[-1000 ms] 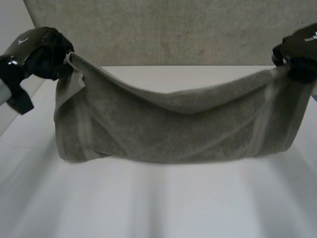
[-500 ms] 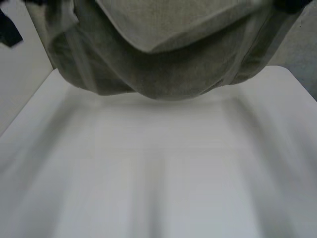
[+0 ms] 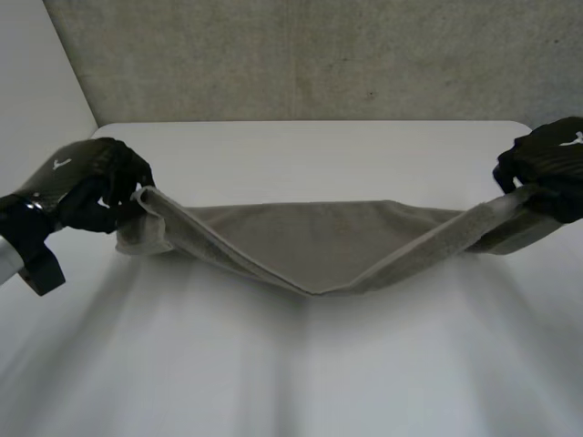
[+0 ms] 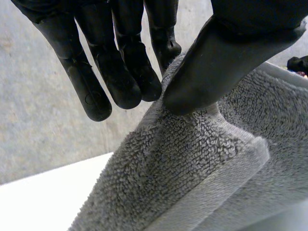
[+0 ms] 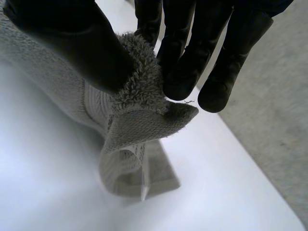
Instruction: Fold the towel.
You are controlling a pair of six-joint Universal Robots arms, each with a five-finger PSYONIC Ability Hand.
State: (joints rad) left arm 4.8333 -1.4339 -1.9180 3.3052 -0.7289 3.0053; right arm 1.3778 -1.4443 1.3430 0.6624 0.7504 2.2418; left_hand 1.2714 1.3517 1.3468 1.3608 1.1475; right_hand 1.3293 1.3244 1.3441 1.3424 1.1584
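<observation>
A grey-green towel (image 3: pixel 328 244) stretches across the white table (image 3: pixel 301 364), doubled lengthwise, its middle sagging to the tabletop. My left hand (image 3: pixel 91 182) holds its left end well above the table; in the left wrist view the thumb (image 4: pixel 211 72) pinches the towel (image 4: pixel 192 163) against the fingers (image 4: pixel 130 72). My right hand (image 3: pixel 551 164) holds the right end; in the right wrist view its thumb (image 5: pixel 82 48) and fingers (image 5: pixel 192 62) pinch a corner of the towel (image 5: pixel 139 115), and the lower layer hangs in the air under it.
A grey wall stands beyond the table's far edge. The table's right edge (image 5: pixel 250 159) runs close to my right hand. The near half of the table is bare white.
Both hands swung the towel up high and then brought it down lower. It hung in a deep drape a second ago; now it lies flatter, folded over, sagging onto the table.
</observation>
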